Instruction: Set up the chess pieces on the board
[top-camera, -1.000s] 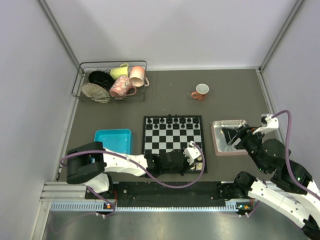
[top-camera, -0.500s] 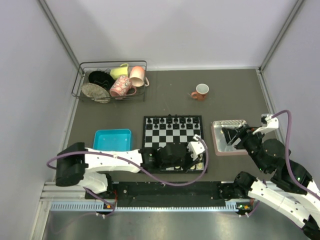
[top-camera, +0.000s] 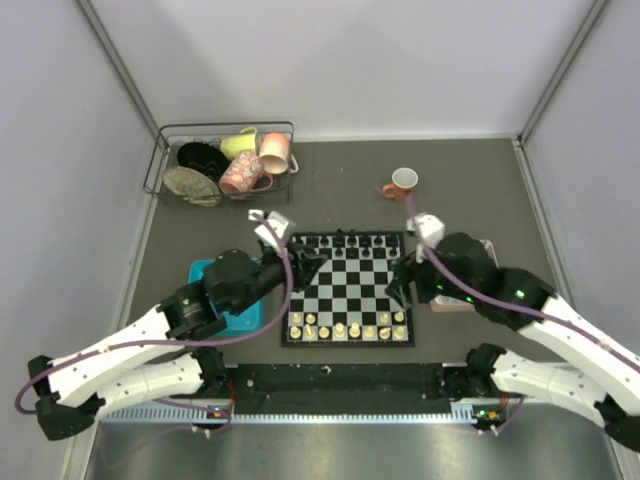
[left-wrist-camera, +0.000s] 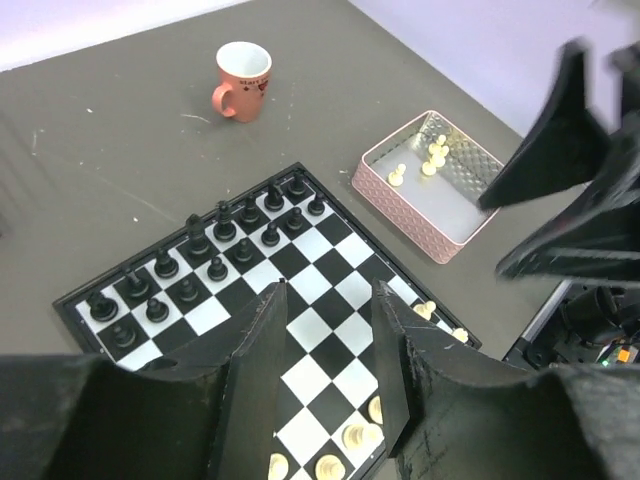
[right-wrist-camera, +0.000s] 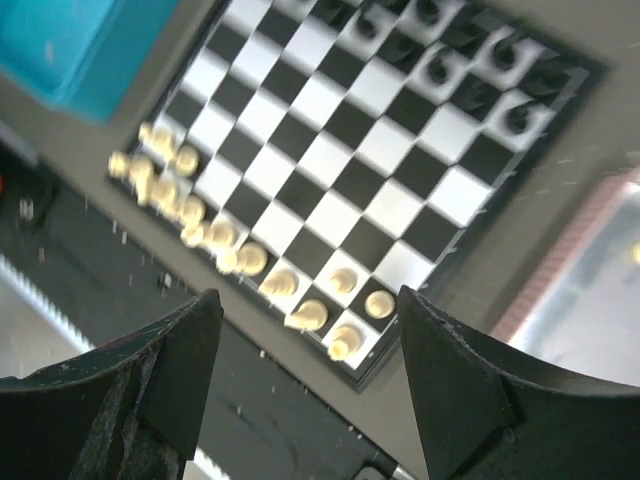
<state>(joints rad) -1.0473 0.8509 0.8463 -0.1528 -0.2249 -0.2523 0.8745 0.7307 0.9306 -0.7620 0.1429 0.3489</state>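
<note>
While left tool (left-wrist-camera: 328, 300) and right tool (right-wrist-camera: 308, 300) both hang apart, empty, above the board (top-camera: 345, 290), best pinch leftover chess pieces (left-wrist-camera: 435, 155) in the pink tray (left-wrist-camera: 445, 200) low, keeping them upright.

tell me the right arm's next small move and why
Probably swing the right gripper over to the pink tray to pick one up. Its jaws hang open and empty above the board, while several white pieces lie in that tray, not yet set up.
</note>
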